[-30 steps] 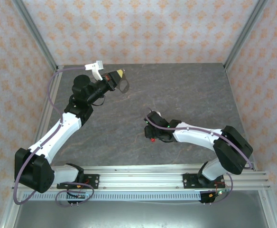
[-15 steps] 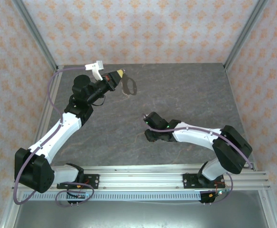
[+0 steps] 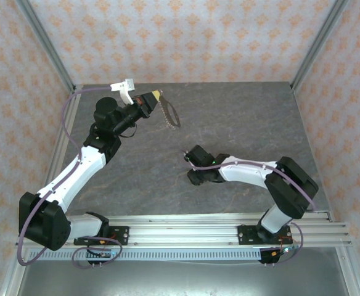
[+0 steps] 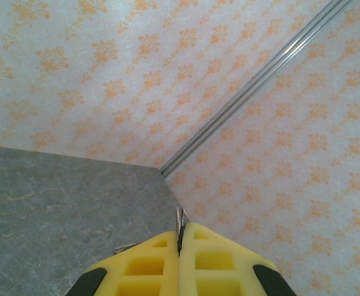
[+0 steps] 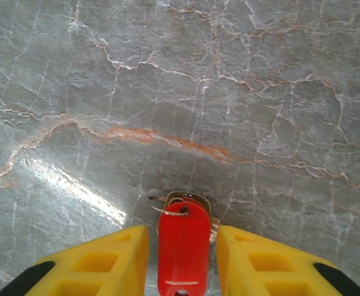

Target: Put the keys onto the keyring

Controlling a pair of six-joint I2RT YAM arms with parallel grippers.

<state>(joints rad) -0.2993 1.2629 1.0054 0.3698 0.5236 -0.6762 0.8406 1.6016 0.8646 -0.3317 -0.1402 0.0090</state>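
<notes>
Marbled tabletop [image 5: 229, 92] below, keys [image 5: 181, 256] run lengthwise between the parted right gripper [image 5: 181, 231]; left gripper [image 4: 180, 239] clamps keyring [image 3: 171, 117].

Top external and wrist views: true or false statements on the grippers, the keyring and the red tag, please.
1. The left gripper is shut on the keyring. True.
2. The red key tag sits between the right gripper's fingers. True.
3. Those fingers press on the tag from both sides. False: a slim gap shows on each side.
4. The keyring lies flat on the table. False: it hangs from the left gripper, above the table.
5. The red key tag is threaded on the keyring. False: the two are well apart, one at each gripper.
</notes>
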